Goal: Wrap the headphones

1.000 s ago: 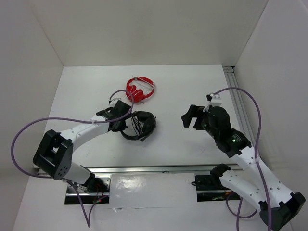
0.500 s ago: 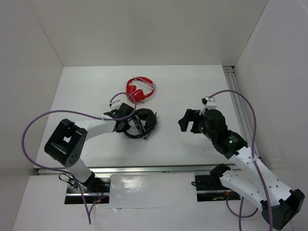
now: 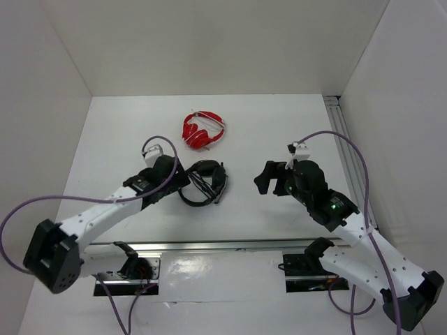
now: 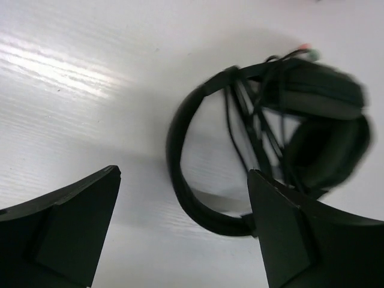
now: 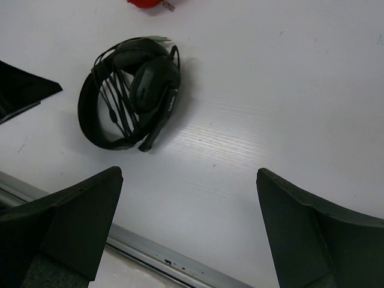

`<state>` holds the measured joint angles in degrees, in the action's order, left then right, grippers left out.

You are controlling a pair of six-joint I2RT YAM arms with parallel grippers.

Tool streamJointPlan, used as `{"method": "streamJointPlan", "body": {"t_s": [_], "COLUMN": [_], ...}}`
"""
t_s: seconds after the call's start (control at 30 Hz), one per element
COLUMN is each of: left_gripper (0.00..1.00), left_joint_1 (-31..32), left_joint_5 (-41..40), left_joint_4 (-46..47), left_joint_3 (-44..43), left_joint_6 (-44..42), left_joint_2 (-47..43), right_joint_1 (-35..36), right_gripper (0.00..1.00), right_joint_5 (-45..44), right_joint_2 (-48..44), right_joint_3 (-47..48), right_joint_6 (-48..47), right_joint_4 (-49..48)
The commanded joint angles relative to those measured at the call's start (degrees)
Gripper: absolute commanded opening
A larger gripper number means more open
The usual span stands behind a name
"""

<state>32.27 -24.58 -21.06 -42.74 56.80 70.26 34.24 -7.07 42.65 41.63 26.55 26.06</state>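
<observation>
— Where are the headphones (image 3: 213,178) lying right now?

— They are resting flat on the white table (image 3: 279,125), a little toward 9 o'clock from its middle. The thin headband is curving out at the 9 o'clock side and the two padded earcups are sitting together at the 3 o'clock side. The cable (image 5: 115,105) is running in several strands across the opening of the band.

— And what is the left gripper (image 4: 183,171) doing?

— It is hovering at 9 o'clock of the headphones with its fingers spread wide. In the left wrist view the headband's curve is lying between them, and the lower end of the band is disappearing behind one finger. I cannot tell whether that finger is touching it. It is not clamping anything.

— The right one?

— The right gripper (image 5: 189,171) is hanging at 3 o'clock of the headphones, well apart from them. Its fingers are also standing wide open, with only bare table between them.

— Is anything else lying there?

— The red headphones (image 3: 203,130) are lying at 12 o'clock of the black pair, near but not touching.
</observation>
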Motion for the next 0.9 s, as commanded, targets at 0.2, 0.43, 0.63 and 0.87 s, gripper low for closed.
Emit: {"method": "streamJointPlan", "body": {"t_s": [0.2, 0.43, 0.63, 0.87], "left_gripper": [1.00, 1.00, 1.00, 1.00], "left_joint_1": [0.60, 2.71, 7.10, 7.10], "left_joint_5": [-3.11, 3.57, 8.93, 7.26], "left_joint_4": [-16.18, -28.58, -34.55, -43.01], "left_joint_3": [-9.72, -10.96, -15.25, -16.15], "left_joint_6": [-5.38, -11.00, -10.40, -9.07], "left_joint_2": [-15.67, -36.48, -53.36, -61.37], "right_joint_1": [5.84, 5.84, 5.84, 5.84], "right_gripper": [1.00, 1.00, 1.00, 1.00], "right_joint_5": [-3.12, -2.25, -1.71, -6.99], "right_joint_2": [1.30, -3.18, -11.43, -19.10], "right_joint_3": [8.11, 14.88, 18.57, 19.72], "right_joint_6": [0.61, 1.66, 2.19, 3.25], "right_joint_4": [1.79, 14.69, 25.23, 34.74]}}
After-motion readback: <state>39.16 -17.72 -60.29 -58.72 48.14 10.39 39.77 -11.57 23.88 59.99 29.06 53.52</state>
